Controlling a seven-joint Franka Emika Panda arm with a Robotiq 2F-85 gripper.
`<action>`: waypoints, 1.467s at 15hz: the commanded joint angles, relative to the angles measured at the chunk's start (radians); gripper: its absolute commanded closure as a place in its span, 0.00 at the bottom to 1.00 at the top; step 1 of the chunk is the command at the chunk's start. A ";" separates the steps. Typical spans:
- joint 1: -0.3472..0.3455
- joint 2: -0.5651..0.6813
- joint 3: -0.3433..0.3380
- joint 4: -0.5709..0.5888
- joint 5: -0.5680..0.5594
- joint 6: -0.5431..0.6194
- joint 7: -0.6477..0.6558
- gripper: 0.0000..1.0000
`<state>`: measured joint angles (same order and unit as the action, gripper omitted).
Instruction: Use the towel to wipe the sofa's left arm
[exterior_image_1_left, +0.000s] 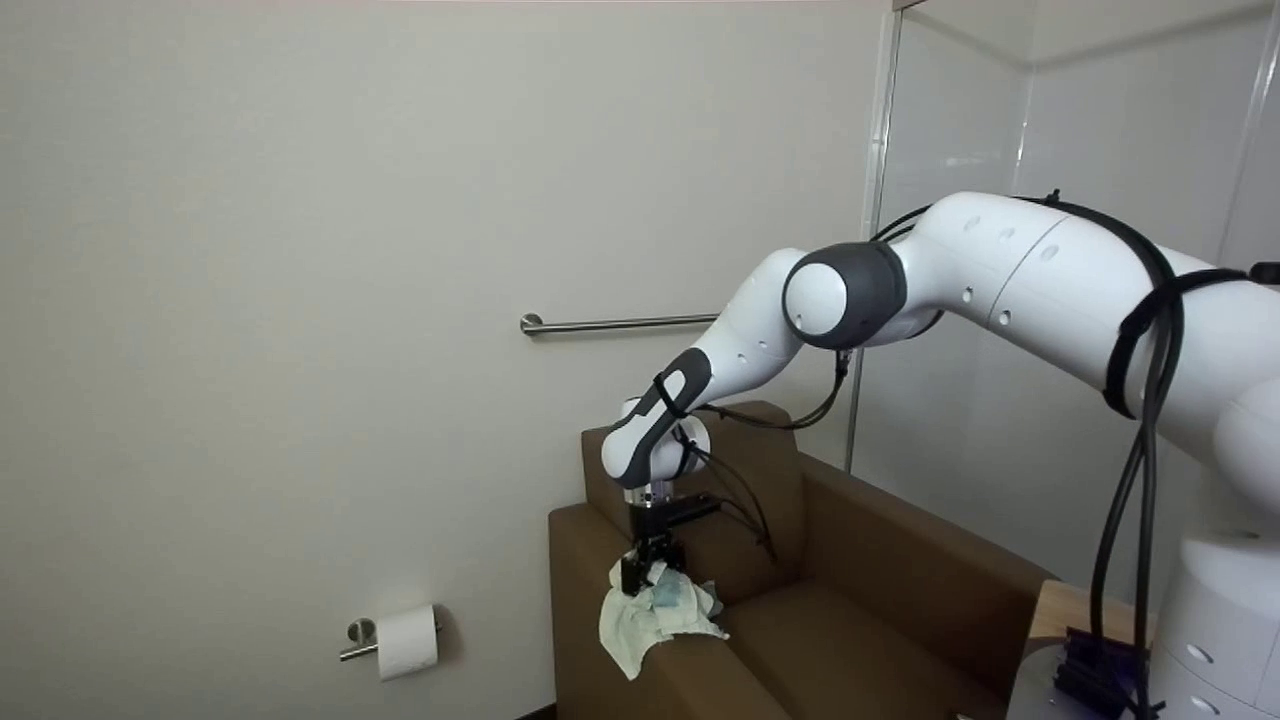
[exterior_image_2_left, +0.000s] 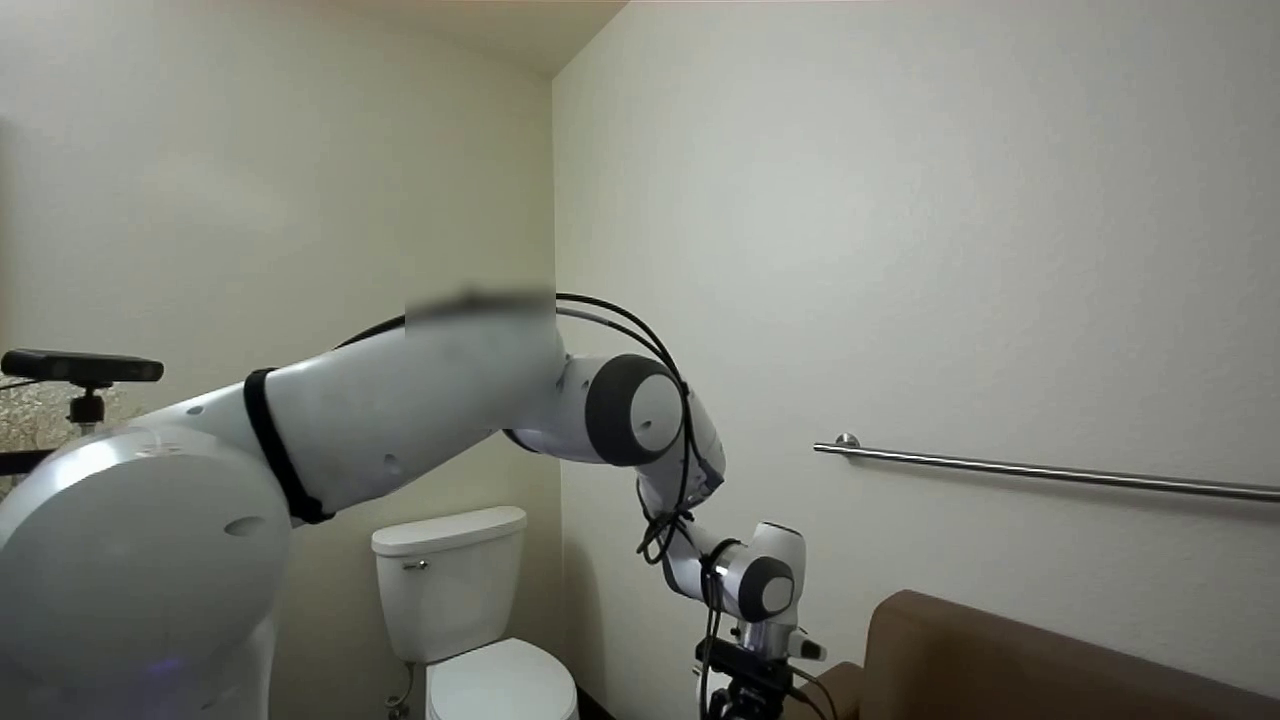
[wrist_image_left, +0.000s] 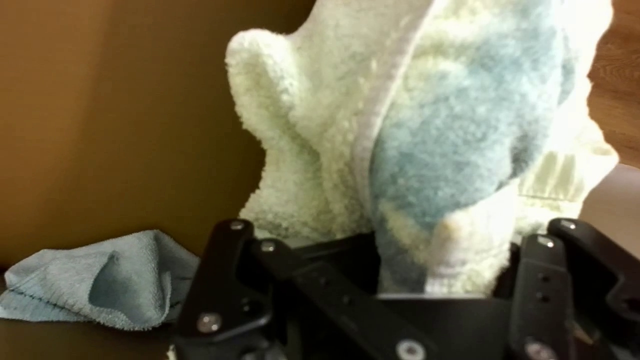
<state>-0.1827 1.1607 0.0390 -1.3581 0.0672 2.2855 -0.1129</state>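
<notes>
- Terry towel (exterior_image_1_left: 655, 618) lay draped over the sofa arm (exterior_image_1_left: 697, 686), one wad clasped by the end effector (exterior_image_1_left: 652, 575).
- It seemed light and limp; a thick central bunch likely offered surest hold.

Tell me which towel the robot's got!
The whitish towel, bunched in the gripper. The blue towel isn't gripped: it lies off to the side, lower left in the wrist view.

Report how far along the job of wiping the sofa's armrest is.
Done: the terry towel is on the armrest nearer the toilet paper roll. In hand: it looks gripped, bunched in the pincer. Remaining: probably wiping the uncovered stretches of armrest on either side of the towel; whether any strokes are finished, these stills can't show.
</notes>
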 joint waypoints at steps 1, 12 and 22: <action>0.027 -0.127 -0.012 -0.234 0.010 0.145 0.021 0.96; 0.018 -0.383 0.013 -0.687 0.028 0.320 -0.005 0.48; 0.033 -0.501 -0.009 -0.726 0.010 0.287 -0.004 0.00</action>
<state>-0.1519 0.7231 0.0392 -2.0419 0.0754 2.5752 -0.1075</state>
